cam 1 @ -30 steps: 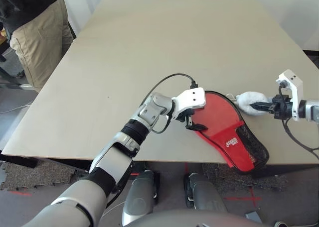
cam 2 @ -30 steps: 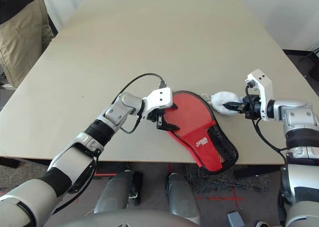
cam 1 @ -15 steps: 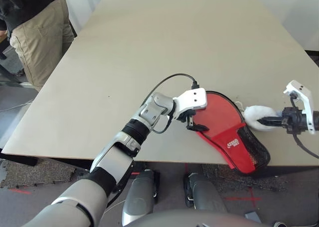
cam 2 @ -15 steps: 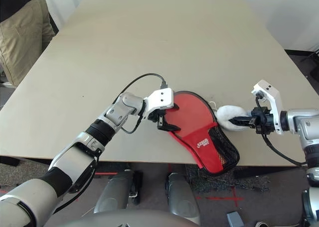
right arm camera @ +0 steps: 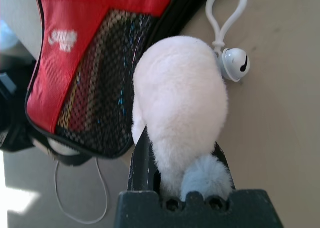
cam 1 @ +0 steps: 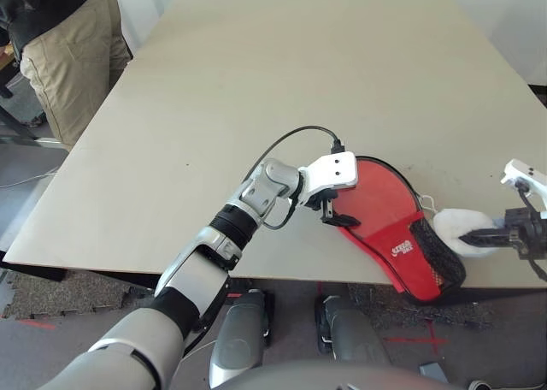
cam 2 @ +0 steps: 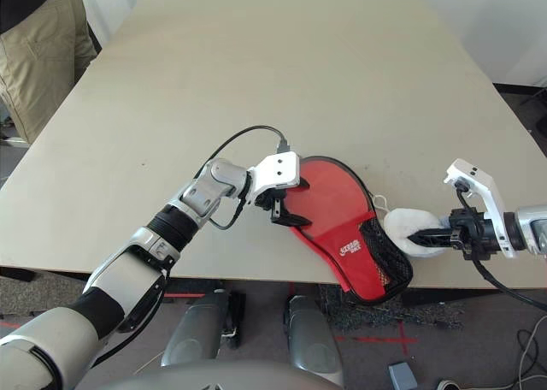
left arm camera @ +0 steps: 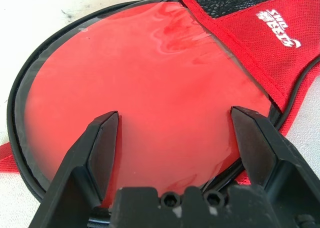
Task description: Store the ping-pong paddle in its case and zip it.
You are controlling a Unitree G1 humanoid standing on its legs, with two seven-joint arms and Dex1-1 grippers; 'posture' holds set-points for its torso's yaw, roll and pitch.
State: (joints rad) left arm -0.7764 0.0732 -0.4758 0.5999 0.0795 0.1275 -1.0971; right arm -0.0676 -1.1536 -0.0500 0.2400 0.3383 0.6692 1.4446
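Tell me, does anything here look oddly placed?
Yes: the red case lies askew at the table's near edge, its mesh-pocket end hanging past the rim. The right gripper grips its white pom-pom.

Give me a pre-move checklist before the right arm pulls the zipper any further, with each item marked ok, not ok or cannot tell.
1. Right gripper shut on the white pom-pom: ok.
2. Left gripper steadying the case: ok; its open jaws press down on the round end.
3. Ping-pong paddle inside the case: ok; its red face lies within the black rim.
4. Zip closed around the round end: cannot tell; the teeth are too small to read.
5. Case fully on the table: not ok; the mesh pocket end hangs past the near edge.
6. Person clear of the arms: ok; standing at the far left corner.
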